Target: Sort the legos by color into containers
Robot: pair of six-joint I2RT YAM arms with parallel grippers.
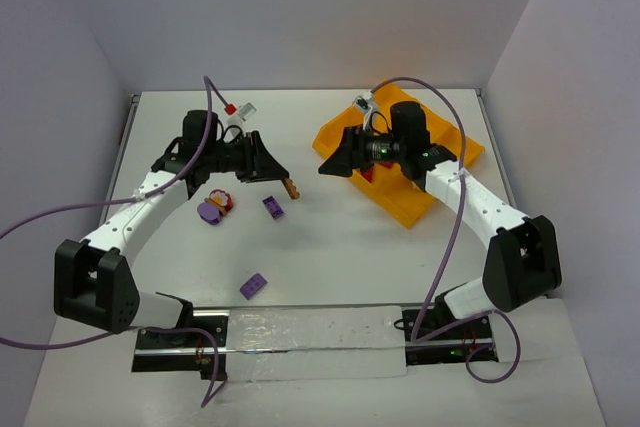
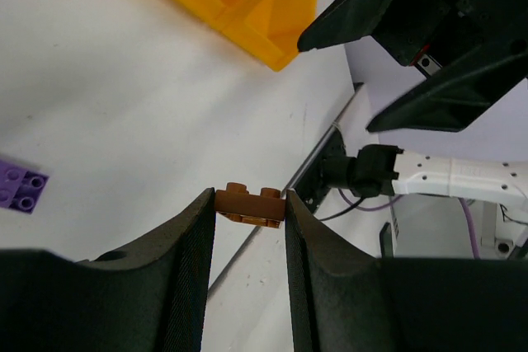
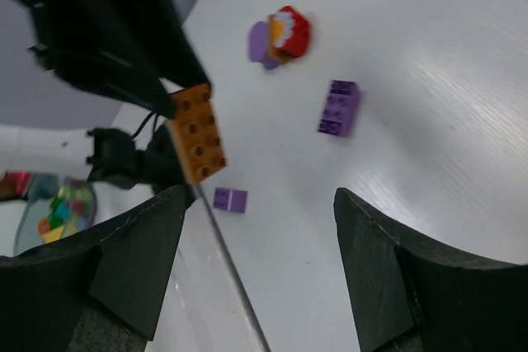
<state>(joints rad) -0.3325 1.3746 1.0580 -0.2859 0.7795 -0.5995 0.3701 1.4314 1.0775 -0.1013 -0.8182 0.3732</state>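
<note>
Two loose purple bricks are seen on the white table (image 1: 350, 257). The nearer purple brick (image 1: 254, 286) lies closest to the arm bases, and the second purple brick (image 1: 273, 207) lies farther in, just beside the left gripper's tips. A small cluster (image 1: 214, 207) of purple, red and white pieces is found to the left of that second brick, under the left arm's forearm.

Beyond these, the brown brick (image 1: 291, 188) is clamped between the two fingers of the left gripper (image 1: 280, 179). In the left wrist view it is pinched at the very tips, studs turned up, with the pads pressed against its two long sides. The brick is held clear of the table.

The right gripper (image 1: 335, 165) is pointed toward the left one across a strip of bare table. Its fingers (image 3: 140, 253) are spread wide and nothing is held between them. In the right wrist view the brown brick is seen ahead of the gap and to its left, not within it.

The orange-yellow tray (image 1: 410, 209) is set behind the right gripper, turned cornerwise, to the right of the brown brick and apart from it. A red piece (image 1: 372, 175) is glimpsed in one compartment, mostly hidden by the arm. A red and white cable plug and camera are mounted on the left arm.
</note>
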